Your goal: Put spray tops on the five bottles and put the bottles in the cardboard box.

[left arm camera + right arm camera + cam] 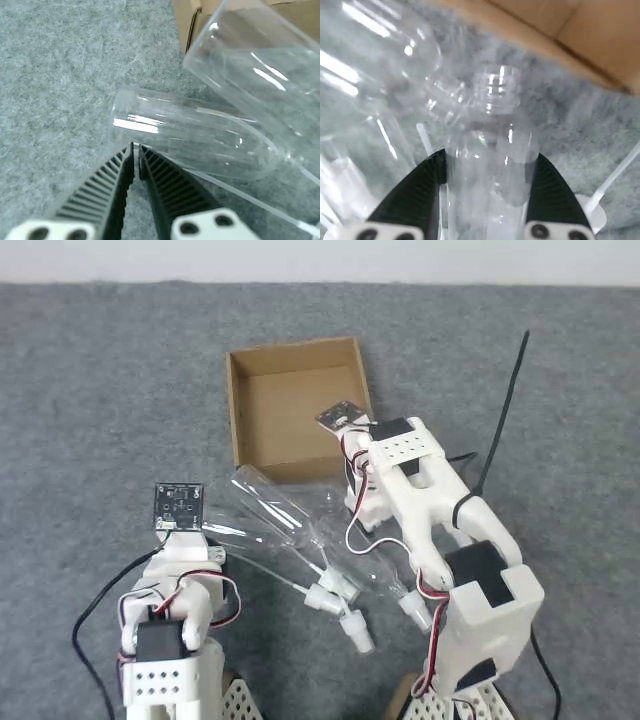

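An uncapped clear bottle (pixel 492 115), its base cut off, is clamped between the right gripper's (pixel 489 160) jaws. The left gripper (pixel 136 150), all but closed on nothing, is held just before a lying bottle's (pixel 190 135) base. Beyond, the cardboard box (pixel 240 410) is partly hidden.

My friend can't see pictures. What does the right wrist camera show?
The right gripper holds a clear bottle with a bare threaded neck. Just beyond it is the cardboard box, on grey carpet.
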### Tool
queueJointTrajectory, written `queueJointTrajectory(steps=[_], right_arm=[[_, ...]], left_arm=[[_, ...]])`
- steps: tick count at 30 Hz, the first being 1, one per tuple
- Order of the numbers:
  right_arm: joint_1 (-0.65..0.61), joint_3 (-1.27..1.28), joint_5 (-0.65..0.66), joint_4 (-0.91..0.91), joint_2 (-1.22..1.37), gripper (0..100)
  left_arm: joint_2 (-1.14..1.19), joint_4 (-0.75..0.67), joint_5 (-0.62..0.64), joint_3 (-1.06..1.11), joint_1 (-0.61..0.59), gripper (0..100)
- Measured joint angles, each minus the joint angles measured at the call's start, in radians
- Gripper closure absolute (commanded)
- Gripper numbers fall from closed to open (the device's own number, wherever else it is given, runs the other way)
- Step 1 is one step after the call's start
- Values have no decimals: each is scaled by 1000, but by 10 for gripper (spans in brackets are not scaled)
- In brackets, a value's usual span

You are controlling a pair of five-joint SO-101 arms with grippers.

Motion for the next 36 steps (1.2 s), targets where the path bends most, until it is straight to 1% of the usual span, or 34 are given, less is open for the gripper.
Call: queueJointTrajectory(steps=[7,18,32,36], right_arm=[[-2,54,0,15,-121,891],[-2,232,0,26,-457,890],[-2,353,0,28,-812,890],[-2,419,-20,-26,-888,890]], left_arm=[[0,0,0,0,0,987],[0,0,0,0,0,987],[0,0,0,0,0,987],[0,0,0,0,0,987]])
